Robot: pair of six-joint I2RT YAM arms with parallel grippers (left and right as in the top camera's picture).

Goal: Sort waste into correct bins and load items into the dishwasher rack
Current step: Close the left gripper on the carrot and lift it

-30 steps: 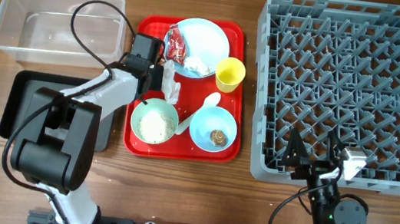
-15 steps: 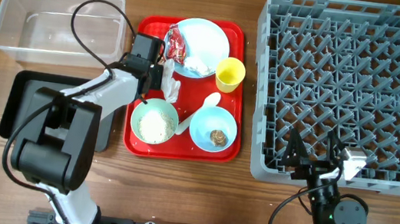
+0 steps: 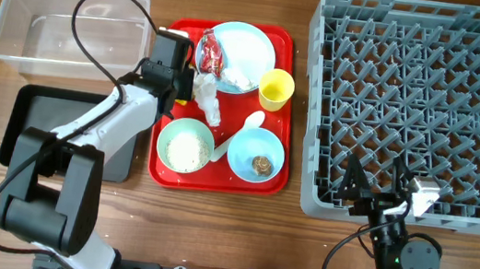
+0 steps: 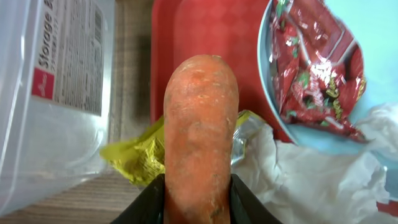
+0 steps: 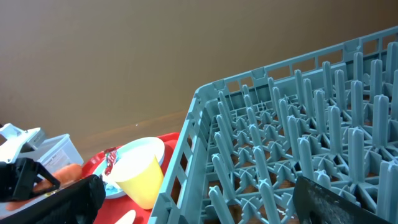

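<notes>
Overhead: the left gripper (image 3: 186, 86) hangs over the red tray's (image 3: 215, 180) left edge, beside the tissue (image 3: 208, 99) and plate (image 3: 243, 56). The tub (image 3: 69, 24) and black tray (image 3: 37, 126) lie to its left. The right gripper (image 3: 373, 180) sits at the rack's (image 3: 425, 108) near edge. Left wrist: the fingers (image 4: 149, 202) pinch the carrot (image 4: 200, 130) narrowly, its tip pointing away, above a yellow wrapper (image 4: 140, 155). A red wrapper (image 4: 311, 68) lies on the plate. Right wrist: jaws spread wide and empty, facing the rack and the cup (image 5: 140, 174).
</notes>
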